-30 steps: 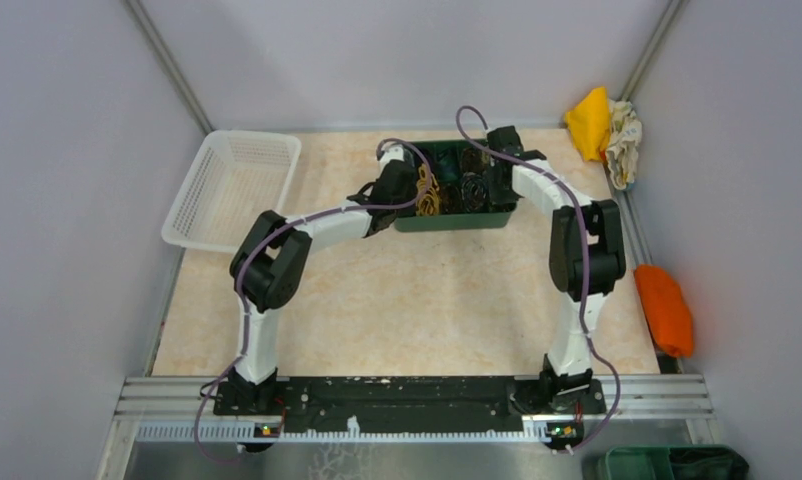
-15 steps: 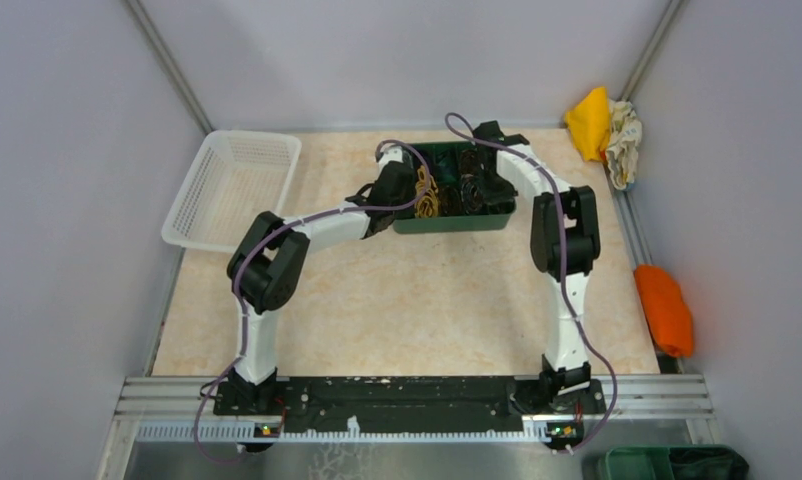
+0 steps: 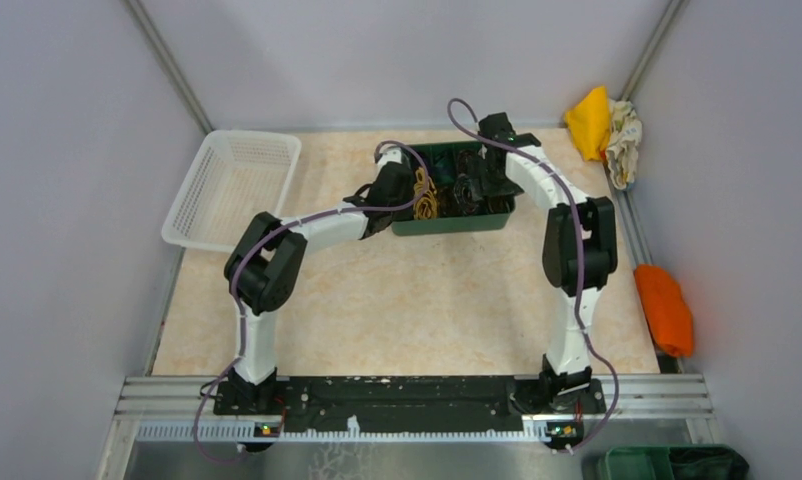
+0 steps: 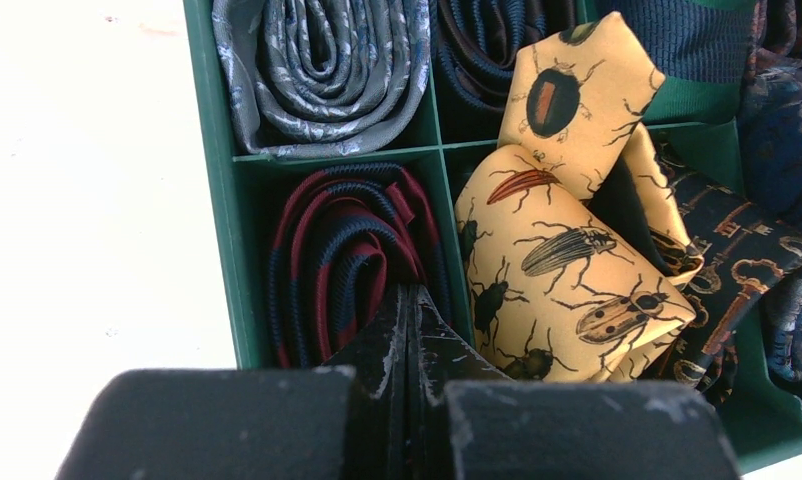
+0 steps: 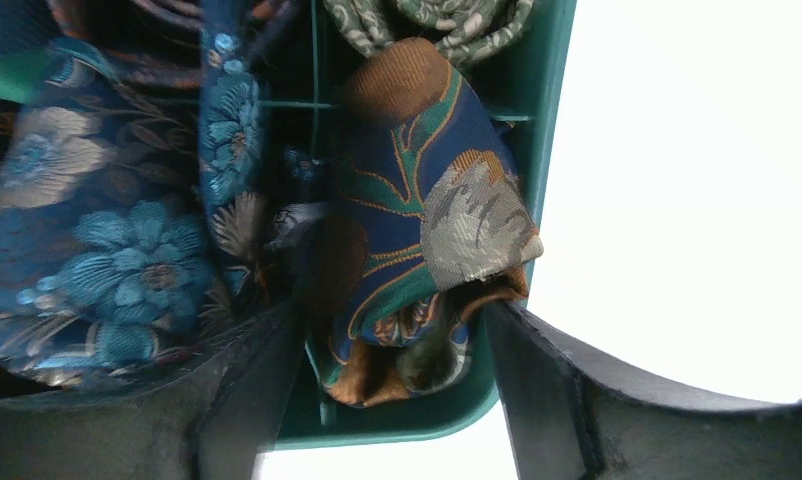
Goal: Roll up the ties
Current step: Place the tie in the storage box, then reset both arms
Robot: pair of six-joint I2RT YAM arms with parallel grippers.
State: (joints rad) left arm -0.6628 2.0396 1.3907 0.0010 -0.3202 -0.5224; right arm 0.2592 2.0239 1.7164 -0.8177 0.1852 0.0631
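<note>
One green tray at the far middle of the surface is holding all the ties. The blue-and-orange floral tie is slumping loose in a corner compartment, lying right between the fingers of the wide-open right hand, so that arm's nearer. The left hand is closed on nothing, hovering over the maroon striped roll.

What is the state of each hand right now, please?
Left hand: closed, tips at the rolled navy-and-maroon striped fabric tie; nothing visibly held.
Right hand: open, straddling the folded blue-and-orange floral fabric tie.
</note>
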